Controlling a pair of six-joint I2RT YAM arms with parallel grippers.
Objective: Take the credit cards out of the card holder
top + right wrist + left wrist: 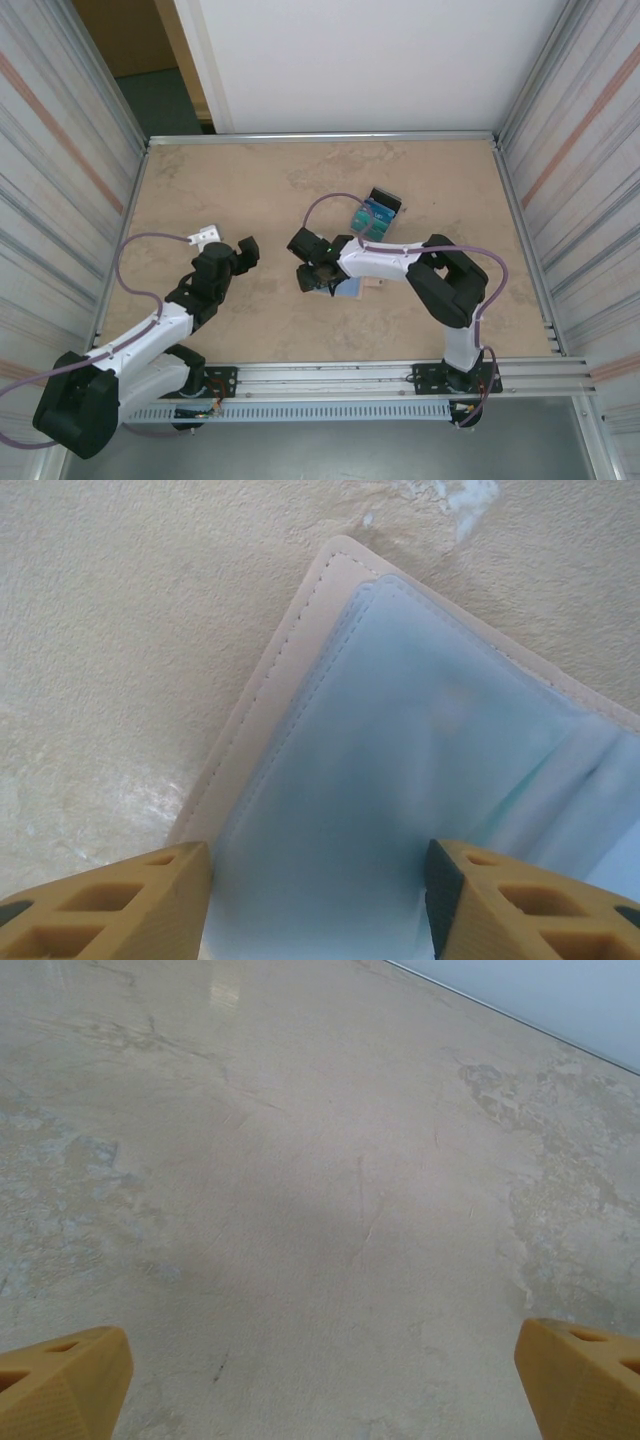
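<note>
Down low, the right gripper (318,880) hung with fingers apart over the unfolded card holder (400,740). The left gripper (320,1385) spread its fingers wide above the table (300,1160).

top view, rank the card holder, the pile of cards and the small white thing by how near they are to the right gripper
1. card holder: directly beneath the right gripper.
2. credit cards: stacked farther back and to its right.
3. small white piece: far over on the left side.
</note>
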